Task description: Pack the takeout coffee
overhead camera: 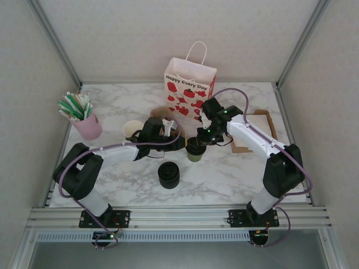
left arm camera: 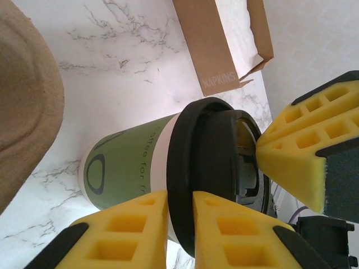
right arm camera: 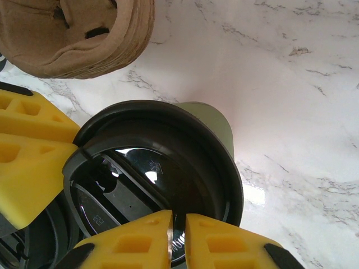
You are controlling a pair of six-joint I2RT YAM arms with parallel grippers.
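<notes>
The takeout coffee (overhead camera: 195, 152), a green paper cup with a black lid, stands upright on the marble table near the middle. My left gripper (overhead camera: 184, 143) reaches it from the left. In the left wrist view that gripper (left arm camera: 179, 224) is shut on the lid's rim, one yellow finger (left arm camera: 126, 227) on the cup side and the other over the lid (left arm camera: 207, 162). My right gripper (overhead camera: 201, 140) comes in from the right. In the right wrist view it (right arm camera: 178, 238) is shut on the near rim of the lid (right arm camera: 168, 151), with the green cup body (right arm camera: 216, 123) below.
A white paper bag with red apples (overhead camera: 189, 89) stands open behind the cup. A brown pulp carrier (right arm camera: 78, 33) lies beside it. A napkin box (overhead camera: 255, 131) is at right, black lids (overhead camera: 169, 175) in front, lidless cups (overhead camera: 133, 129) and a pink straw cup (overhead camera: 84, 120) at left.
</notes>
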